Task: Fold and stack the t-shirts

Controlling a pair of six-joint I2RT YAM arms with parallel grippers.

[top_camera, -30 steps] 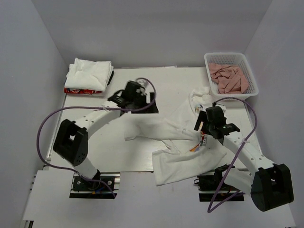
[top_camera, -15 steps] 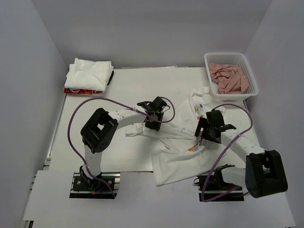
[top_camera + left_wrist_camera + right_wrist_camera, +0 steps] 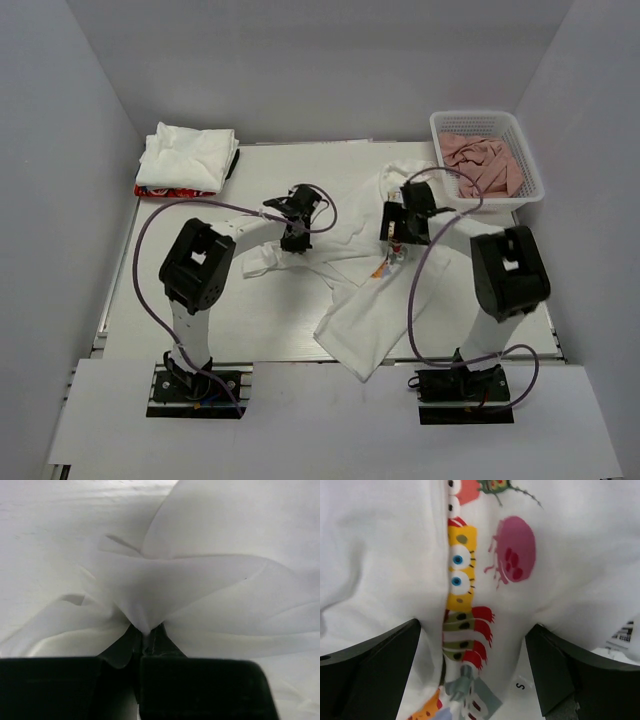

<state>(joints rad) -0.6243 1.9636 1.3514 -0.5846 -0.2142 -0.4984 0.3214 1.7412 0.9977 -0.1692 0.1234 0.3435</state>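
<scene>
Top external view: your crumpled white cotton t-shirt with cartoon print (image 3: 365, 305) lies mid-way across the white table (image 3: 270, 320), not yet folded.
Left gripper (image 3: 147, 632): clenched on a raised fold of the shirt's plain cloth, likely so you can drag it flat.
Right gripper (image 3: 472, 665): spread wide, fingers straddling the print, grasping nothing.
Folded white t-shirts (image 3: 187, 155): stacked at the far left corner, presumably your destination.

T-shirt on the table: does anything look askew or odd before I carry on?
Yes. The t-shirt lies crumpled and twisted diagonally, not flat, and its cartoon print is folded along a crease. The left gripper pinches a bunched peak of fabric.
</scene>
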